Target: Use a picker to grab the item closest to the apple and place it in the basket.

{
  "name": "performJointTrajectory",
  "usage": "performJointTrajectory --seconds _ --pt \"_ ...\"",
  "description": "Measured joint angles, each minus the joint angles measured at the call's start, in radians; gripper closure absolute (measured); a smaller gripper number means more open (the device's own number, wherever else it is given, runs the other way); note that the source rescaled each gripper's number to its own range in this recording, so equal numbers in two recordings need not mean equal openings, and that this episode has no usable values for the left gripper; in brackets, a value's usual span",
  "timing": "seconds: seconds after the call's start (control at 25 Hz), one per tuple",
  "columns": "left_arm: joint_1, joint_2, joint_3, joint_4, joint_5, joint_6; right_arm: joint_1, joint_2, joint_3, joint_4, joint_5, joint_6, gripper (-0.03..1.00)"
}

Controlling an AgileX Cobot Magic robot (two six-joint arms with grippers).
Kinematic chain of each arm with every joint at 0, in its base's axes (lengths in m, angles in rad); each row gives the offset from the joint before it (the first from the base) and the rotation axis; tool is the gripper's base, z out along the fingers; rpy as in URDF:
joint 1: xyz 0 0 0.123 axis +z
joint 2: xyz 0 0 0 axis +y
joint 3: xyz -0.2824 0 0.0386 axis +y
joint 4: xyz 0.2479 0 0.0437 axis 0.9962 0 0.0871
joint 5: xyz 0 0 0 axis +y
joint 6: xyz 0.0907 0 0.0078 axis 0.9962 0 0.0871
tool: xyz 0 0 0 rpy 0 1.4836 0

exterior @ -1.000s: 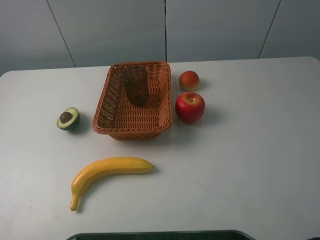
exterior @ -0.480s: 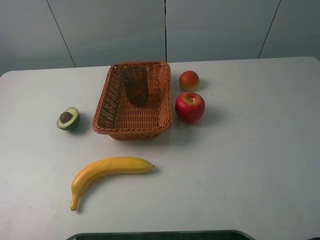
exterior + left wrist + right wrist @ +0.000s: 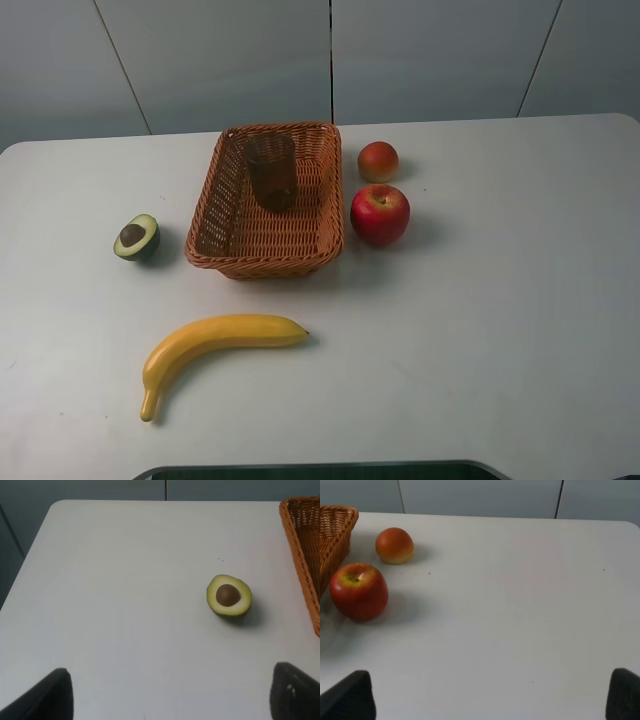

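The smoky-grey see-through cup [image 3: 271, 172] stands upright inside the brown wicker basket [image 3: 215, 205], toward its far end. Just right of the basket sits the glossy red apple [image 3: 380, 214], which the right wrist view also shows as the apple [image 3: 359, 591] beside the basket's corner [image 3: 335, 530]. Neither arm appears in the high view. In the left wrist view, my left gripper [image 3: 172, 695] is open over bare table, holding nothing. My right gripper [image 3: 487, 695] is open too, well away from the apple. Of the picker only dark fingertips [image 3: 350, 695] show.
A small orange-red fruit [image 3: 378, 161] lies just behind the apple. A halved avocado [image 3: 137, 237] lies left of the basket, and the left wrist view shows the avocado [image 3: 229, 595] ahead of my left gripper. A banana [image 3: 215, 340] lies toward the table's front left.
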Motion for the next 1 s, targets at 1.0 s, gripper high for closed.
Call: performJointTrajectory --seconds 1.0 --pt "-0.123 0.000 0.000 0.016 0.000 0.002 0.000 0.000 0.000 0.002 0.000 0.006 -0.03"
